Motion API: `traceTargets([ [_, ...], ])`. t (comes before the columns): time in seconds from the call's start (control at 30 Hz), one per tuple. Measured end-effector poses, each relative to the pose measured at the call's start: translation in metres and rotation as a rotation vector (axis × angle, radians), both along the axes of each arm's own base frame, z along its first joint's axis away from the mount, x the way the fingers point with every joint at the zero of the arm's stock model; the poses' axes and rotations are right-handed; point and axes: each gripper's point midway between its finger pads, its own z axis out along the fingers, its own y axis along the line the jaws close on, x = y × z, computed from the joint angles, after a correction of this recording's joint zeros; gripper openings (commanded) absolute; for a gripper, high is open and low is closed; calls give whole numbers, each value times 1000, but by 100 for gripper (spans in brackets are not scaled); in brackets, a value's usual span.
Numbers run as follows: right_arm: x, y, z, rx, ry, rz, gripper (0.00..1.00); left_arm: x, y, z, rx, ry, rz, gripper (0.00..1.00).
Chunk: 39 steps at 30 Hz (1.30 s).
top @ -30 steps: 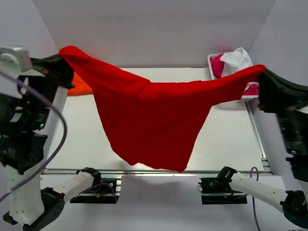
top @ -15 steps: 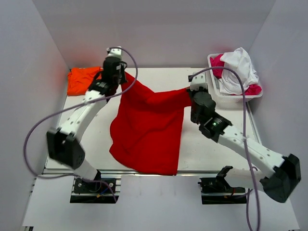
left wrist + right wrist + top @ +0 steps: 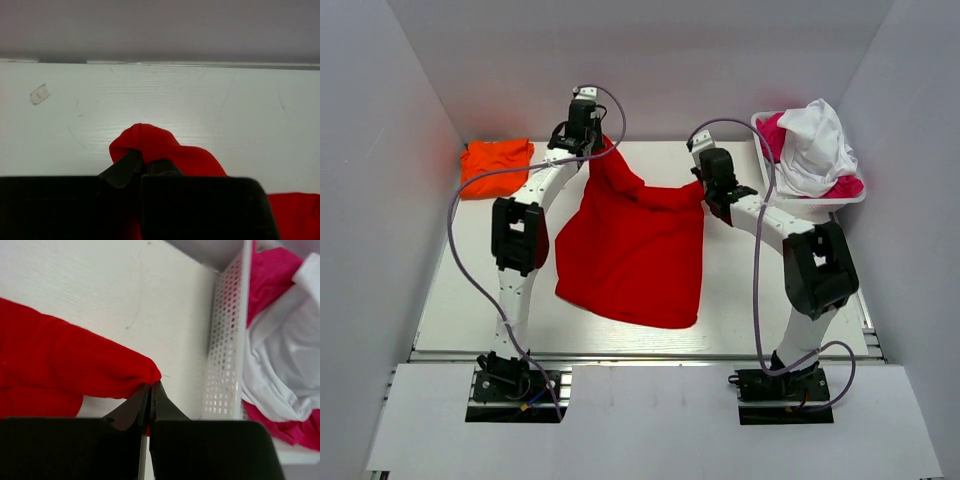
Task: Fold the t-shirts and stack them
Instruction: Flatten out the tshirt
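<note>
The red t-shirt [image 3: 635, 250] is laid out on the worktop [image 3: 470, 260] just beside the basket [image 3: 225, 355]. Two corners are pinched tight by the left hand [image 3: 143, 161] and the right hand [image 3: 149, 386]. Spreading seems the step in hand; next, the corners should be let go flat.

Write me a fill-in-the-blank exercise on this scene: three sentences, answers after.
1. The spread t-shirt, pinched by the left gripper and the right gripper, is ____ in colour.
2. The orange t-shirt lies at the far ____ corner of the table.
3. The basket holds white and ____ cloth.
Missing words: red; left; pink.
</note>
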Motion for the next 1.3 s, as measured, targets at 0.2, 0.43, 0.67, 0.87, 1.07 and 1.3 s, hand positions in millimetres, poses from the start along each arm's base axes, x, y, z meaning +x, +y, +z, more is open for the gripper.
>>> traceTargets([
  [0.2, 42, -27, -19, -1, 59, 39, 0, 29, -2, -60, -19, 20, -27, 0],
  [0.43, 89, -45, -35, -39, 50, 107, 47, 51, -10, -86, -55, -15, -57, 100],
  [0.67, 99, -33, -31, -55, 56, 184, 84, 48, -13, -90, -74, 3, -72, 100],
  [0.87, 84, -16, -2, 24, 52, 245, 89, 30, -8, -91, -58, 79, -71, 100],
  [1.07, 55, 12, 3, 201, 144, 316, 90, -36, -2, -68, -50, 193, -107, 100],
  [1.3, 20, 52, -35, 425, 330, 382, 90, -164, -10, -63, -92, 317, -197, 100],
])
